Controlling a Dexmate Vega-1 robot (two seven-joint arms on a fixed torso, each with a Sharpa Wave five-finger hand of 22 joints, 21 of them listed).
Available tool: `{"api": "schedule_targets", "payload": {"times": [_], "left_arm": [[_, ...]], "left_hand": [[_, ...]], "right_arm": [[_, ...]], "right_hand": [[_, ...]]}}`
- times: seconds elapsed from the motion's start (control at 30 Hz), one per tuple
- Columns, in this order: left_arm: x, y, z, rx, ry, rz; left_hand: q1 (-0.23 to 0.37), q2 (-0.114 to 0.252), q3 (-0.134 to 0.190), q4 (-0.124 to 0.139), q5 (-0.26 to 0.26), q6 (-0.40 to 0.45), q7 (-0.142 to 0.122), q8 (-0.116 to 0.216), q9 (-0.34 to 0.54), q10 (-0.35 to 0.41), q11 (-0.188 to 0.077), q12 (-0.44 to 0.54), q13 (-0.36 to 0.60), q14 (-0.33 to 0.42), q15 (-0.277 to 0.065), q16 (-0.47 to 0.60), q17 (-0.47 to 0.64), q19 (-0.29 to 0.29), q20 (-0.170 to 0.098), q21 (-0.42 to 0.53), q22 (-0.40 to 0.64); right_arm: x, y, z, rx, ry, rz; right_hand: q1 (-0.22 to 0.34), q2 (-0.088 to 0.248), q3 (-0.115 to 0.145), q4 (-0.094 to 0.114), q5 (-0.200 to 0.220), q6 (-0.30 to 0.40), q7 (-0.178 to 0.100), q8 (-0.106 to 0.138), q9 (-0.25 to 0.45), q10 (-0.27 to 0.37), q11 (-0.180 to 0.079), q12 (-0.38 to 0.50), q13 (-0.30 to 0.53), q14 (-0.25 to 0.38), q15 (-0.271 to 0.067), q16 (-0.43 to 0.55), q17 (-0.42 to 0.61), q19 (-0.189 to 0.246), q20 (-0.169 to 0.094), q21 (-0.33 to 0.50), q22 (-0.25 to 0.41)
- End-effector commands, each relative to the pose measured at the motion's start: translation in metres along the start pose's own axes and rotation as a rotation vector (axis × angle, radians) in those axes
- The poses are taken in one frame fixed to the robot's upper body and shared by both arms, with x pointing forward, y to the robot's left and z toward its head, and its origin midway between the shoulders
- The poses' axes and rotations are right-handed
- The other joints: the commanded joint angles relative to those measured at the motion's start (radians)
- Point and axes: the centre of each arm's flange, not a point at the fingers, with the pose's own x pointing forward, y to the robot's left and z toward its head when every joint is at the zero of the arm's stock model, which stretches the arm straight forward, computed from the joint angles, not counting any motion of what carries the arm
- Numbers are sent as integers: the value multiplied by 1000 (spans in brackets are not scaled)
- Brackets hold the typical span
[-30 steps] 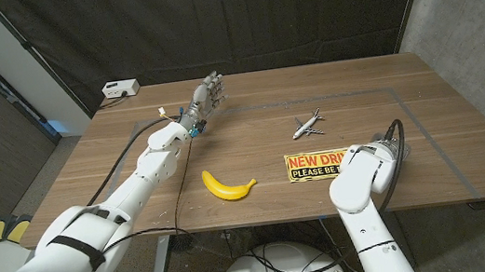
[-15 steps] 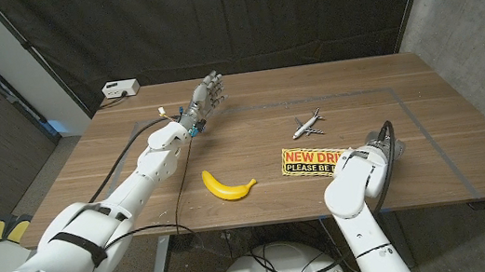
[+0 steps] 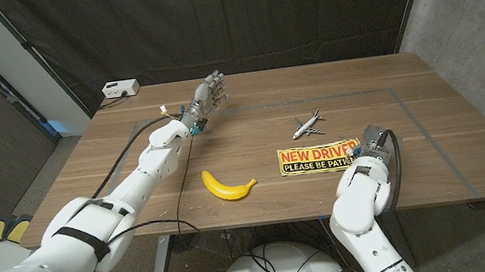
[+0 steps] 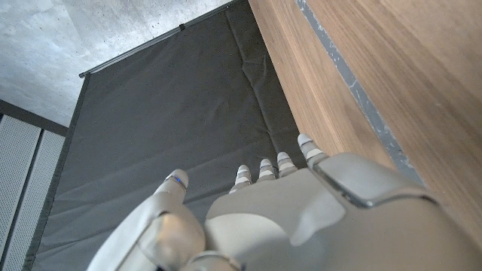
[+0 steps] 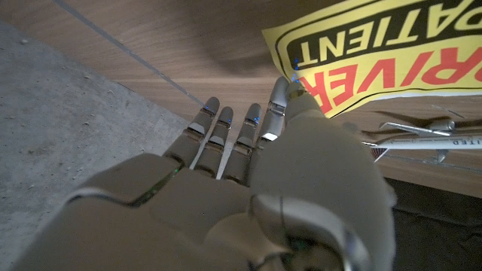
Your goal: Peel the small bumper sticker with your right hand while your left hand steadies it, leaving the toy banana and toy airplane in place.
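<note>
At the sticker's right end your right hand [image 5: 248, 188] has its fingers [image 5: 275, 105] stretched nearly straight, thumb and index finger pinching the yellow edge as far as I can tell. Toward the table's back, just left of centre, your left hand [image 3: 209, 91] is raised with fingers apart and holds nothing (well apart from the sticker, so no steadying yet). Peeling looks not begun: bumper sticker [image 3: 317, 157] lies near the table's [image 3: 136, 183] front edge, between banana and right hand. Count: one sticker, one toy banana [image 3: 228, 186], one toy airplane [image 3: 307, 125].
</note>
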Motion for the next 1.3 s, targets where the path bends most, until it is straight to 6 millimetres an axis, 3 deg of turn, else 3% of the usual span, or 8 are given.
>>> {"api": "schedule_targets", "payload": {"times": [0.03, 0.23, 0.37, 0.47, 0.67, 1.0, 1.17, 1.3], "left_arm": [[11, -6, 10, 61, 21, -72], [17, -9, 19, 89, 30, -121], [20, -10, 26, 132, 32, -129], [22, -11, 30, 143, 34, -148], [27, -14, 38, 129, 24, -187], [33, -21, 73, 272, -11, -296], [34, -24, 94, 368, -44, -342], [35, -27, 111, 454, -70, -349]], "left_hand": [[77, 1, 34, -72, -24, 93, 19, 21, 7, 66, 14, 25, 6, 42, 16, 8, 2, 19, 4, -8, 5], [129, -7, 51, -134, -38, 248, 59, 49, 11, 174, 33, 55, 12, 106, 35, 17, 6, 40, 17, -9, 11], [156, -14, 57, -170, -41, 324, 76, 53, 15, 249, 34, 77, 20, 210, 16, 43, 12, 65, 28, -2, 17], [160, -20, 56, -180, -42, 354, 77, 56, 17, 281, 28, 89, 26, 252, 4, 54, 17, 72, 28, 1, 20], [161, -38, 47, -193, -43, 430, 93, 73, 20, 308, 21, 100, 35, 258, 2, 50, 22, 56, 42, -7, 22], [175, -88, 31, -222, -40, 457, 79, 78, 24, 305, 10, 99, 43, 235, 10, 38, 26, 29, 47, -20, 23], [201, -145, 13, -242, -33, 409, 63, 57, 28, 273, 16, 88, 52, 206, 21, 27, 29, 23, 47, -26, 23], [215, -164, 7, -244, -29, 385, 55, 47, 29, 255, 17, 82, 55, 190, 27, 22, 30, 17, 47, -31, 23]], "right_arm": [[-14, -25, 3, 195, -113, -485], [-12, -31, 6, 327, -170, -586], [-10, -35, 8, 397, -204, -648], [-8, -38, 11, 428, -227, -681], [-4, -43, 19, 462, -268, -731], [1, -63, 46, 398, -388, -768], [3, -68, 58, 352, -424, -763], [4, -69, 63, 334, -443, -757]], "right_hand": [[-6, 8, -3, 10, -5, 9, -26, 11, 10, -1, -17, -2, 6, 5, -161, 11, 10, 6, -14, 6, 6], [-15, 8, -14, 19, -11, -1, -42, 18, 23, -7, -31, -5, 10, 4, -171, 14, 17, 3, -35, 7, 8], [-17, 9, -15, 22, -12, -6, -49, 20, 28, -9, -36, -6, 12, 5, -172, 12, 16, 2, -43, 7, 9], [-17, 10, -15, 24, -12, -8, -53, 24, 33, -7, -42, -5, 14, 8, -175, 10, 15, 1, -48, 8, 10], [-18, 9, -17, 27, -12, -12, -66, 29, 42, -10, -52, -7, 16, 9, -176, 5, 14, -2, -54, 9, 12], [-18, 5, -22, 30, -10, -12, -77, 39, 55, -17, -64, -11, 20, 0, -178, -9, 11, -12, -61, 9, 14], [-18, 2, -25, 31, -8, -11, -82, 44, 61, -20, -72, -13, 22, -7, -179, -16, 10, -17, -65, 8, 15], [-17, 2, -26, 31, -7, -11, -81, 47, 66, -23, -76, -14, 23, -11, -180, -20, 9, -24, -66, 6, 15]]}}
